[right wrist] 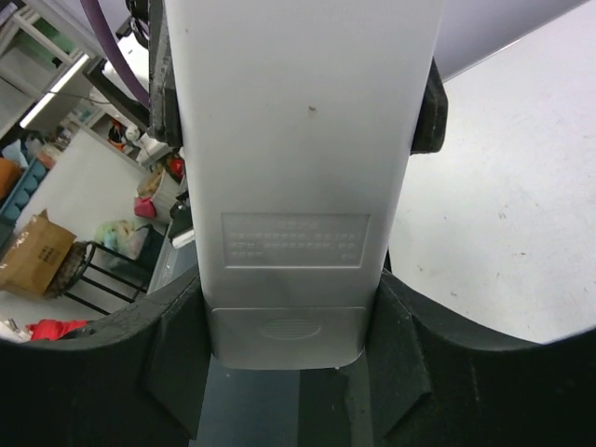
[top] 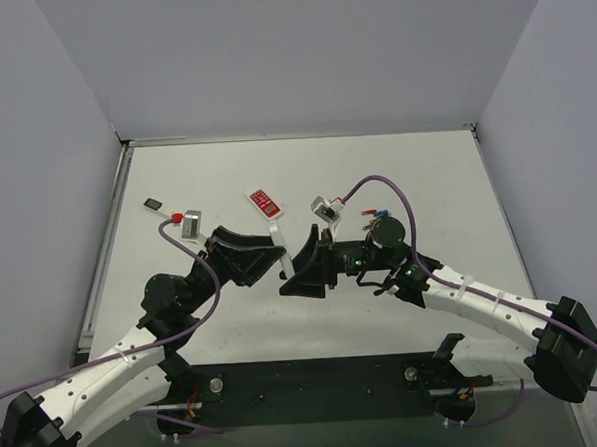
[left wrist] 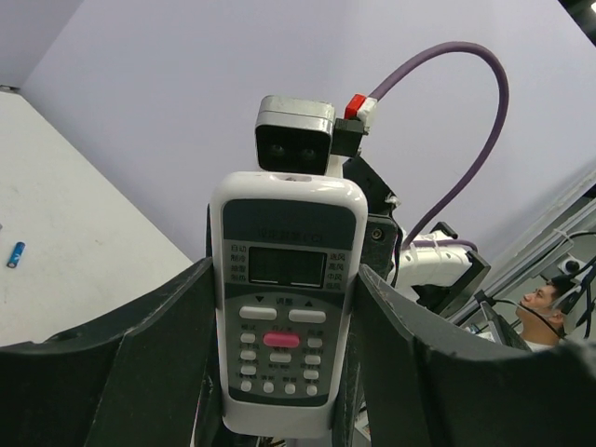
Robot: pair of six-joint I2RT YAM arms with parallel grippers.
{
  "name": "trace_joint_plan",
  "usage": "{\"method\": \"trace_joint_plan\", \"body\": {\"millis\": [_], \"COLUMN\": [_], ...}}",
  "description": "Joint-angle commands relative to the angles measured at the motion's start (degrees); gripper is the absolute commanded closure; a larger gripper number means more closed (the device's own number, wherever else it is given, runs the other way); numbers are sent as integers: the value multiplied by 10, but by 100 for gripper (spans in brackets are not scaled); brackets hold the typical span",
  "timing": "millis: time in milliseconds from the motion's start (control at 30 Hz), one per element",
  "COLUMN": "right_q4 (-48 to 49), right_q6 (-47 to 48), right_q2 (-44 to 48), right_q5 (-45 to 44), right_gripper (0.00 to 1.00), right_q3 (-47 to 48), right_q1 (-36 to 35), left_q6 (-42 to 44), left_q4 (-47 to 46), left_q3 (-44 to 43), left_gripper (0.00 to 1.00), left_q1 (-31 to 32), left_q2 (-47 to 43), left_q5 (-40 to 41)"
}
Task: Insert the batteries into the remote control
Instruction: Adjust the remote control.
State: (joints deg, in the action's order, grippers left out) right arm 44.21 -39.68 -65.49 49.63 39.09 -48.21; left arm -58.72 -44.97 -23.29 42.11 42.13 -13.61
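The remote control (top: 286, 271) is held edge-on above the table's middle, between both grippers. My left gripper (top: 277, 257) is shut on its sides. The left wrist view shows its keypad face and display (left wrist: 287, 298) between my fingers (left wrist: 149, 363). My right gripper (top: 301, 268) is shut on it from the other side. The right wrist view shows its plain white back (right wrist: 296, 186) with the battery cover (right wrist: 289, 331) closed. One blue battery (left wrist: 16, 254) lies on the table at the left of the left wrist view. A small blue cell (top: 382, 215) shows behind the right wrist.
A red-faced remote (top: 264, 200) lies behind the grippers. A small dark-ended item (top: 154, 203) lies at the back left. A tiny red cell (top: 367, 213) lies by the blue one. The table's raised edges (top: 107, 244) run along both sides.
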Motion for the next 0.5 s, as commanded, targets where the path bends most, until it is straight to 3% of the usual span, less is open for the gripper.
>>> {"method": "trace_joint_plan", "body": {"millis": [0, 67, 167, 333, 467], "right_q4": [-50, -152, -284, -415, -446], "right_q6": [102, 170, 255, 338, 370], "right_q2": [49, 64, 90, 103, 90], "right_q5": [-15, -62, -150, -291, -416], "right_gripper": [89, 100, 100, 100, 100], "right_q3": [28, 39, 56, 74, 86], "right_q1": [-6, -7, -16, -61, -97], "left_q6": [16, 47, 86, 130, 121], "left_q4": [9, 84, 200, 357, 336], "left_q3": [-6, -13, -33, -95, -100], "left_gripper": [60, 33, 13, 9, 7], "left_q1": [3, 4, 5, 7, 38], "left_q2": [-27, -45, -86, -84, -45], "left_q5": [15, 32, 90, 132, 132]}}
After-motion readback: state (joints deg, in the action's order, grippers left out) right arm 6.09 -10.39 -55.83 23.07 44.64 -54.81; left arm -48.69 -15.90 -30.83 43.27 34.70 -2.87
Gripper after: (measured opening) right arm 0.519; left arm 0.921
